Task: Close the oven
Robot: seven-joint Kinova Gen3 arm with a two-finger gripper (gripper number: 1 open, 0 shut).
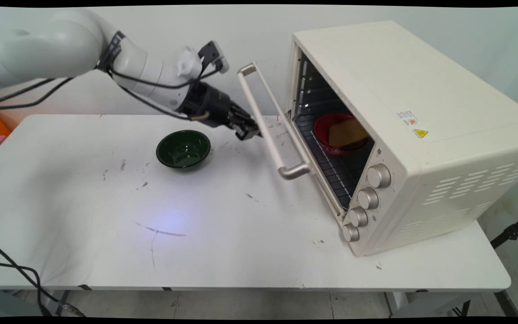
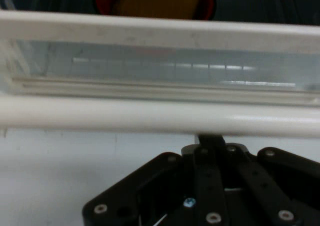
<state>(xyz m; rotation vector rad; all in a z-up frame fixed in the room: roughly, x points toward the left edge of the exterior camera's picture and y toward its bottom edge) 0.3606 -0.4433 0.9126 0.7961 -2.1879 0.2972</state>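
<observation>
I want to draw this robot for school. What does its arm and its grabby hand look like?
The arm is smooth, rounded and white, like fat tubes joined together. Thin black cables loop along it. At the end sits a black gripper made of flat black metal bars held by small silver screws. A white knob with a little black box sits above the wrist.

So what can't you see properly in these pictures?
- Gripper fingertips: main view too small; hand view, the oven door handle covers them.
- Food on the red bowl: oven wall hides part; hand view cuts it off at the top.
- Oven sticker: too small to read.
</observation>
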